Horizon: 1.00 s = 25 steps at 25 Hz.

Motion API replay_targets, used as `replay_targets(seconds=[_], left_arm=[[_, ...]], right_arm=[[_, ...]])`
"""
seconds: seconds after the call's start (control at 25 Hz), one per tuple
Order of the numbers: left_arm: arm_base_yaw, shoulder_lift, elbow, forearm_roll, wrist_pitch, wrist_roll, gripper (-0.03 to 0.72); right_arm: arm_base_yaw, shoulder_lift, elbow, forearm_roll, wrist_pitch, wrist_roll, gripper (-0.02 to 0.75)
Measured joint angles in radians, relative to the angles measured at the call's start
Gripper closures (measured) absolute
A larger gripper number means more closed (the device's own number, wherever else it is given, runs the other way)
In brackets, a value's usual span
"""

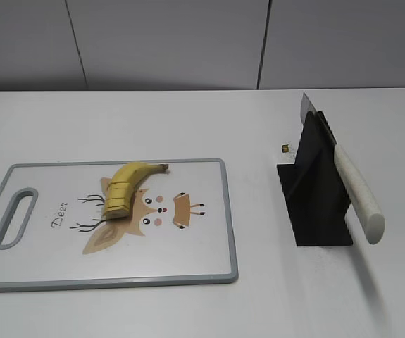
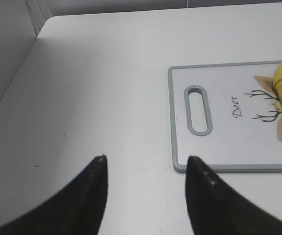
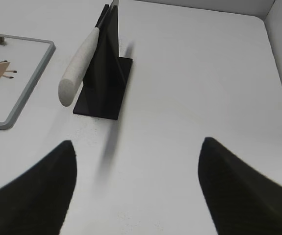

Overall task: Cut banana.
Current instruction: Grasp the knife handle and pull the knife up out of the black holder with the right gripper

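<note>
We see the banana [image 1: 126,189] lying on the cutting board [image 1: 188,260], one end cut in slices. Our left gripper [image 2: 145,164] and right gripper [image 3: 138,147] stand open, holding nothing. The knife [image 1: 353,186] rests in its stand [image 1: 315,204].

I see bright, even, diffuse light; the white tabletop [image 1: 188,120] shows no glare. The black knife stand [image 1: 315,190] casts a soft shadow. Both wrist views blur near the fingers.
</note>
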Motion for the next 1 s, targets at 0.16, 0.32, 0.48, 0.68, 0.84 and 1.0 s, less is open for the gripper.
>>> replay_targets(seconds=[0.16, 0.32, 0.48, 0.68, 0.84, 1.0], left_arm=[[0.000, 0.000, 0.000, 0.000, 0.000, 0.000, 0.190], [0.000, 0.000, 0.000, 0.000, 0.000, 0.000, 0.190], [0.000, 0.000, 0.000, 0.000, 0.000, 0.000, 0.192], [0.000, 0.000, 0.000, 0.000, 0.000, 0.000, 0.213], [0.000, 0.000, 0.000, 0.000, 0.000, 0.000, 0.215], [0.000, 0.000, 0.000, 0.000, 0.000, 0.000, 0.215]], right_arm=[[0.000, 0.000, 0.000, 0.000, 0.000, 0.000, 0.155], [0.000, 0.000, 0.000, 0.000, 0.000, 0.000, 0.155], [0.000, 0.000, 0.000, 0.000, 0.000, 0.000, 0.155], [0.000, 0.000, 0.000, 0.000, 0.000, 0.000, 0.155], [0.000, 0.000, 0.000, 0.000, 0.000, -0.001, 0.155], [0.000, 0.000, 0.000, 0.000, 0.000, -0.001, 0.155]])
